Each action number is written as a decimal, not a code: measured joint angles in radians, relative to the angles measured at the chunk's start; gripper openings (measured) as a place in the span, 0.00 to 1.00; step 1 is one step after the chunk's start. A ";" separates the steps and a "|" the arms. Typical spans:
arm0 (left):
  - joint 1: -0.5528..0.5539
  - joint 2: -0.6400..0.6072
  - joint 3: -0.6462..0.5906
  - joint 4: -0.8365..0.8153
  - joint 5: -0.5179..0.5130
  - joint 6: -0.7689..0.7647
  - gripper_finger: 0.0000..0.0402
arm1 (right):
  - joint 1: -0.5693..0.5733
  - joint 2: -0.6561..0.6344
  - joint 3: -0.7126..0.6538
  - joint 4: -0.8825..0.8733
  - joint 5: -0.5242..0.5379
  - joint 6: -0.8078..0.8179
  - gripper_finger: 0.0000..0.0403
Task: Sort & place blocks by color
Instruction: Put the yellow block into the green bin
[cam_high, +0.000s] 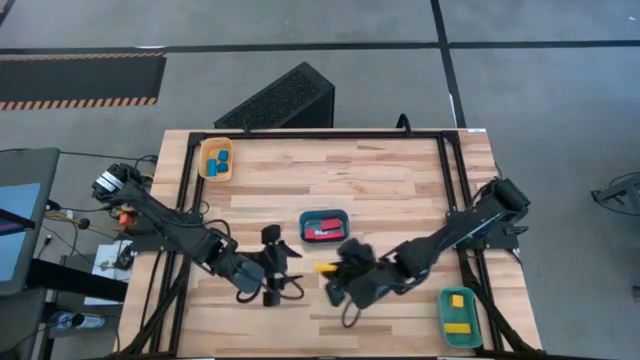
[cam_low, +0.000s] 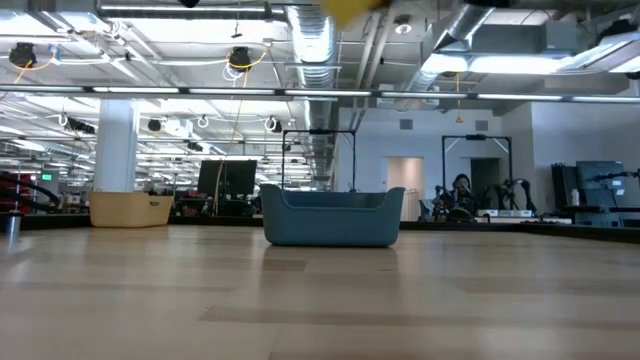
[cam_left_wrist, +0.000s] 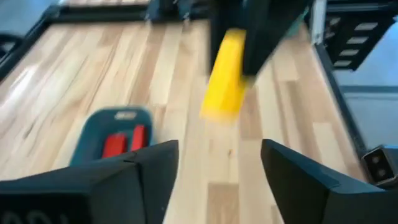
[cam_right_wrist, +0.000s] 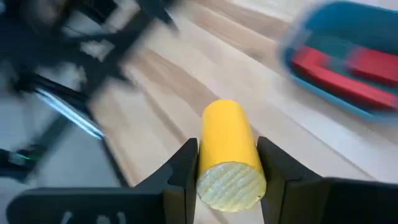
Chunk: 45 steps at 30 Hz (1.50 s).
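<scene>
A yellow bar-shaped block (cam_right_wrist: 229, 140) sits in my shut right gripper (cam_right_wrist: 229, 171), near the table's middle (cam_high: 323, 267). It also shows as a yellow blur at the top of the low view (cam_low: 350, 8). My left gripper (cam_left_wrist: 217, 180) is open and stands just left of the block (cam_high: 275, 265), pointing at it without touching. Red blocks (cam_high: 322, 228) lie in a teal tray (cam_high: 343, 214). Blue blocks (cam_high: 220, 158) lie in the yellow-orange tray (cam_high: 203, 160). Yellow blocks (cam_high: 457, 312) lie in a second teal tray (cam_high: 445, 320). My right gripper pinches the yellow block between its two fingers (cam_right_wrist: 186, 168), holding it by the end nearer the wrist (cam_right_wrist: 214, 155). The bar lies along the fingers and its free end (cam_left_wrist: 219, 106) sticks out toward the table's left. It is lifted clear of the table.
The teal tray with red blocks (cam_left_wrist: 93, 134) lies just beyond both grippers, toward the far edge. Bare wood spreads across the table's far half (cam_high: 350, 170). A black metal frame (cam_high: 445, 170) runs around the table's left, far and right sides. A dark grille box (cam_high: 280, 100) stands beyond the far edge.
</scene>
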 joint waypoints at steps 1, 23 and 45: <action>0.003 -0.014 0.000 -0.034 0.000 -0.011 0.56 | 0.010 -0.018 0.000 -0.072 -0.001 0.032 0.29; 0.212 -0.534 -0.219 -0.208 -0.115 -0.016 0.61 | 0.461 -0.113 0.001 -0.799 -0.621 0.935 0.29; 0.383 -0.687 -0.350 -0.095 0.076 0.058 0.61 | 0.509 -0.101 0.001 -0.789 -0.831 0.914 0.29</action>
